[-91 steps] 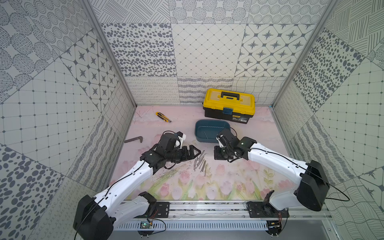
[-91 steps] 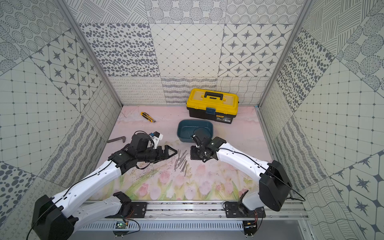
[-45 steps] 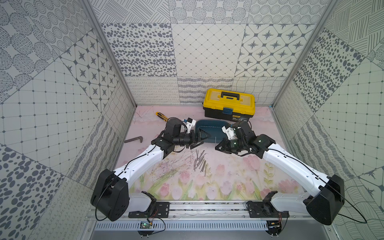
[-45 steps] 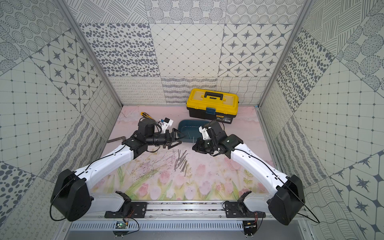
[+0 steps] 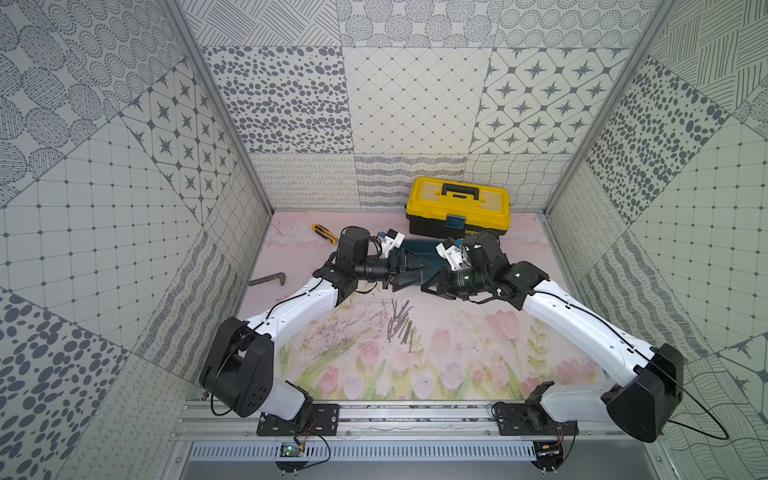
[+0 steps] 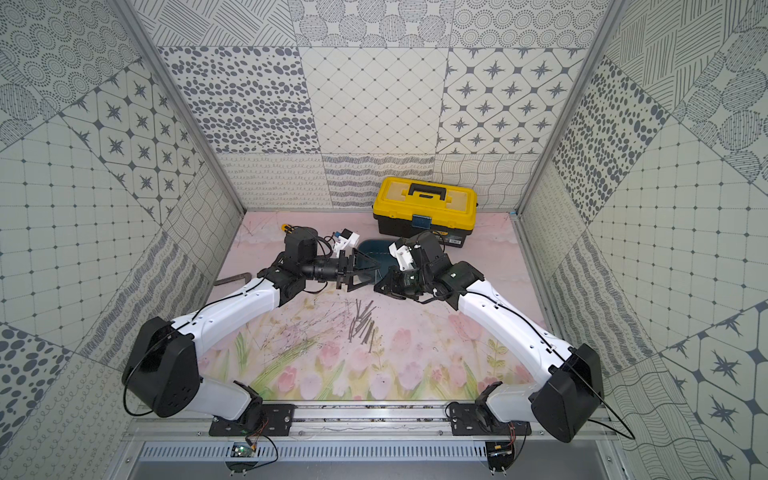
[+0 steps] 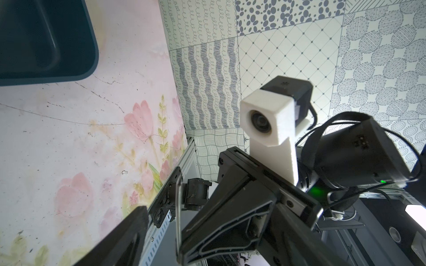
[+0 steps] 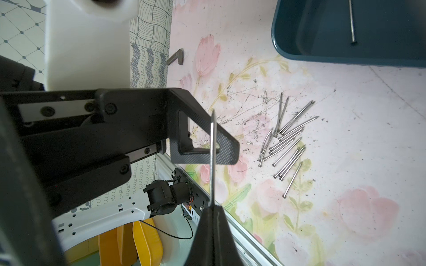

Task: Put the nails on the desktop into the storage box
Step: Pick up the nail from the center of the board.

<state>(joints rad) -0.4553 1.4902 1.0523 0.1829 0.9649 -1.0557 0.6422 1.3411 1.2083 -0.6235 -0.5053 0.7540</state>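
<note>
At centre frame in both top views, the left end effector (image 5: 420, 271), jaws spread, and the right end effector (image 5: 426, 286), pinching a nail (image 8: 212, 149), nearly meet, crowding the storage box (image 5: 430, 258) at its lower edge. The toolbox (image 5: 457, 208) blocks just above. Bare bench (image 5: 478, 357) lies open below the nails (image 5: 401, 324).

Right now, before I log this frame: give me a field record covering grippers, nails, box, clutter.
left gripper: open, nothing in it, facing the right gripper
right gripper: shut on one held nail
storage box: teal tub, one boxed nail visible inside
nail pile: loose on the desktop, on the near side of the box
clutter: yellow toolbox, utility knife, L-shaped metal bar
task state: most nails not yet in the box
</note>
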